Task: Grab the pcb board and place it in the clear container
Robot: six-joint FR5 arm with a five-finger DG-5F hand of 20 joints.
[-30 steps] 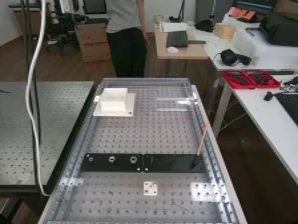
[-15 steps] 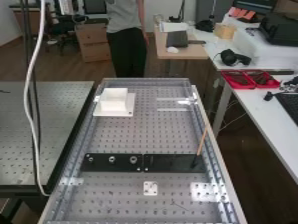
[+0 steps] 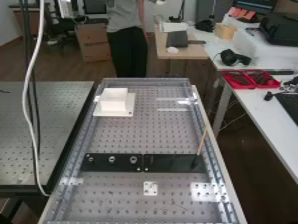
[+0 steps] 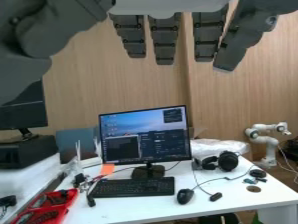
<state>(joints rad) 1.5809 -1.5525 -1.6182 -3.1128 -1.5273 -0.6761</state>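
Robot hand: the robot hand hangs partly open in the wrist view; its fingers are straight, with gaps between them; no thing is in its grip.
Small white board: a small white board with dark dots lies flat on the holey metal surface, toward the near edge and about midway between the left and right edges; I cannot tell if it is the pcb board.
See-through shape: a see-through shape with two pale bars is near the far right corner of that surface; I cannot tell if it is the clear container; the small white board is well apart from it.
White box: the white box sits on a flat white plate near the far left corner.
Black plates: two black plates, a left one and a right one, lie end to end across the surface, just past the small white board; three round metal bits are in a row on the left one.
Thin stick: a thin tan stick leans near the right edge; its dark low end is at the right black plate.
White surface: a white surface is past the right edge; it holds red trays and black headphones; the wrist view shows a screen, a keyboard and a mouse on it too.
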